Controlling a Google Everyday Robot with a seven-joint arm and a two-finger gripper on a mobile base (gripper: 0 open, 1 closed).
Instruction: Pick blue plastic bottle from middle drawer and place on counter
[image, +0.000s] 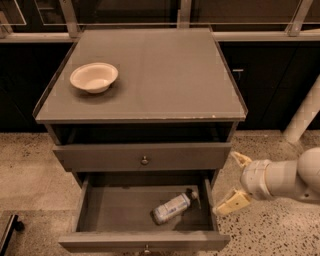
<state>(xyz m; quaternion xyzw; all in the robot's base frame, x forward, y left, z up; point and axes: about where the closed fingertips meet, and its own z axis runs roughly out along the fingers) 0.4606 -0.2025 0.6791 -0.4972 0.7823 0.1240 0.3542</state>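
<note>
Gripper (236, 181) spread — apparently just beside middle drawer (125, 242).

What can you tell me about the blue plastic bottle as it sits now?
The blue plastic bottle is small, of pale bluish clear plastic, with a white-and-blue label and a small cap. It lies on its side on the floor of the open drawer, right of centre and slanted, cap end toward the back right corner. Nothing else touches it. The gripper hangs open outside the drawer's right side, clear of the bottle.
</note>
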